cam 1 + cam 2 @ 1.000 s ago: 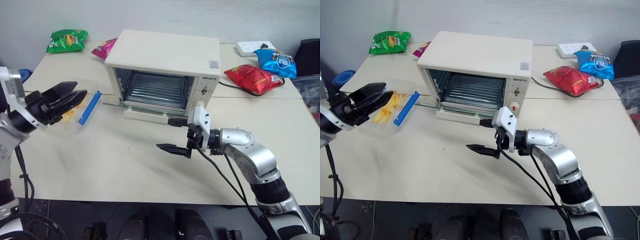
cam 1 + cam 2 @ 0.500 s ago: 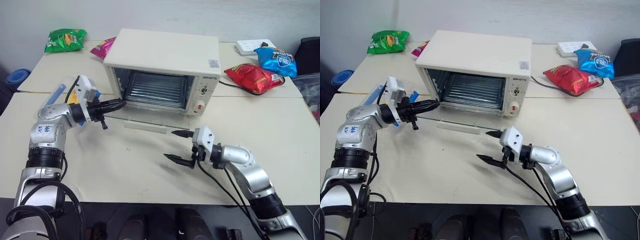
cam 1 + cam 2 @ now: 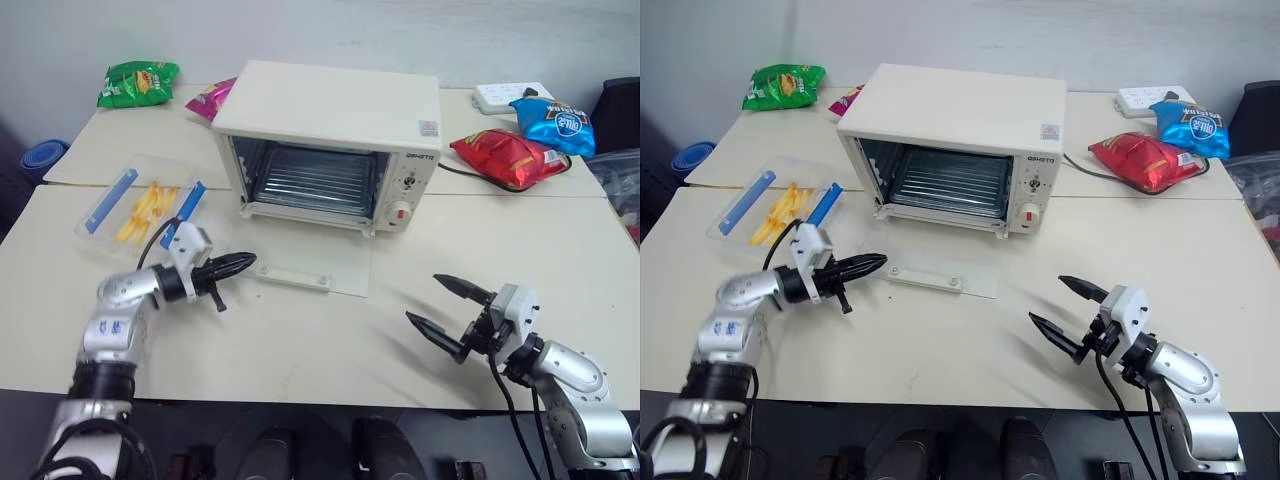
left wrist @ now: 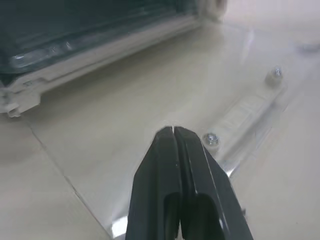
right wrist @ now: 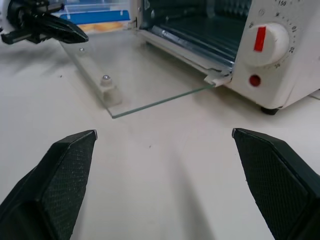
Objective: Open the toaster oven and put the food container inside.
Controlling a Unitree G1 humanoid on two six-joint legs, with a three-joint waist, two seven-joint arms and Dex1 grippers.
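Left gripper (image 3: pixel 243 263), fingers pressed together, sits at the left end of the door handle; right gripper (image 3: pixel 448 310) spread wide, near right. We see the toaster oven (image 3: pixel 330 140) mid-table w/ door flat, food container (image 3: pixel 145 205) far left of it.

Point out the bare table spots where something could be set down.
Bare: the table front, between the left tool and right tool. Crowded: the open glass door before the toaster oven; food container left; chip bags right.
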